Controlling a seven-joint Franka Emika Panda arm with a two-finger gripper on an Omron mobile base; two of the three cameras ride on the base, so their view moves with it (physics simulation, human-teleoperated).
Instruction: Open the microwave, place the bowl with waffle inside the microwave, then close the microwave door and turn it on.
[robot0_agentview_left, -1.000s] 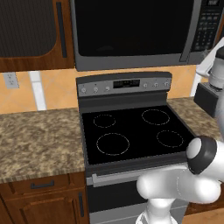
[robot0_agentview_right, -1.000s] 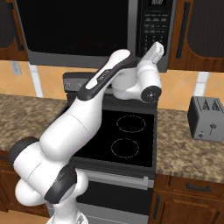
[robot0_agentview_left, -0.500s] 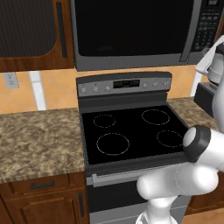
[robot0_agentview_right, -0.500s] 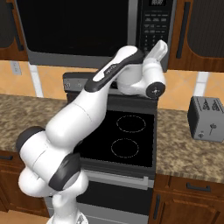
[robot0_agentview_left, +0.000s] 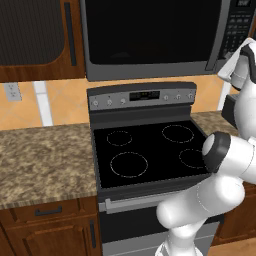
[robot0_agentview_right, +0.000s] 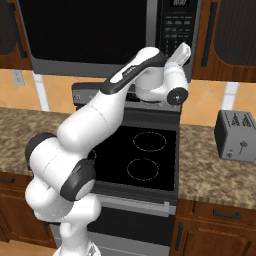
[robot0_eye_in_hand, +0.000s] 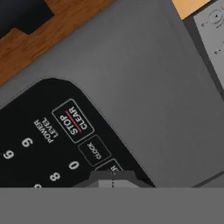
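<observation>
Swung further right and up since a second ago, wrist now raised against the lower right corner of the microwave (robot0_agentview_right: 100, 35), gripper (robot0_agentview_right: 184, 50) at the black keypad panel (robot0_agentview_right: 175, 25). Jaw state: closed, fingertips together. Microwave door (robot0_agentview_left: 150, 32) shut, glossy black glass in a grey frame. Leftmost, speckled granite counter (robot0_agentview_left: 45, 160) on wooden cabinets; then flat black stove (robot0_agentview_left: 150, 150) with thin burner rings; far right, boxy grey toaster (robot0_agentview_right: 235, 135). Close up, STOP CLEAR key (robot0_eye_in_hand: 72, 121) on smooth black.
</observation>
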